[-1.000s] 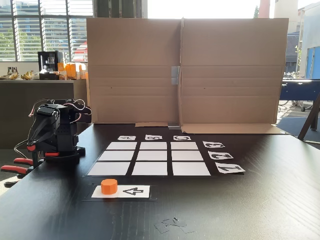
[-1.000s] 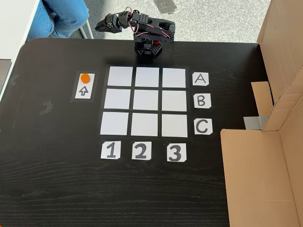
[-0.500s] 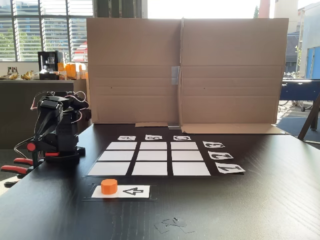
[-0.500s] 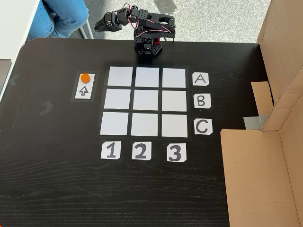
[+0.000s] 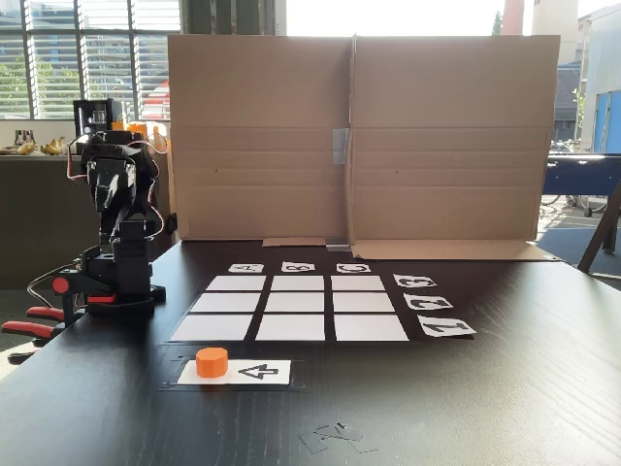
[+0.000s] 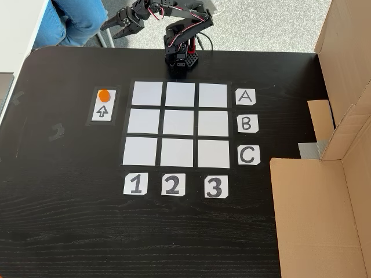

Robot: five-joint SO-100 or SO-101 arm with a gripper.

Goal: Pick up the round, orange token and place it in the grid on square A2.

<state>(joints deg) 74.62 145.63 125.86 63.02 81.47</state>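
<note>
Side-on fixed view: the token (image 5: 212, 362) stands upright on the left end of a white card (image 5: 236, 371) printed with a black arrow, at 6 o'clock from the grid (image 5: 290, 309) on the black tabletop (image 5: 466, 398). The arm (image 5: 118, 228) rises at 9 o'clock from the grid, base clamped at the tabletop edge. I can make out its hand from this side. A cardboard screen (image 5: 359, 136) stands behind the grid.

Top-down fixed view: the token (image 6: 104, 95) sits on the upper end of the card (image 6: 104, 105), at 9 o'clock from the grid (image 6: 176, 124) and clear of every cell. Square A2 (image 6: 180, 94), top row, middle column, is bare. The arm's base (image 6: 179, 57) stands at 12 o'clock from the grid. The hand (image 6: 112, 26) reaches toward 10 o'clock beyond the tabletop (image 6: 69, 220) edge, fingers spread apart, grasping nothing. A seated person's legs (image 6: 78, 20) show at top left.
</note>
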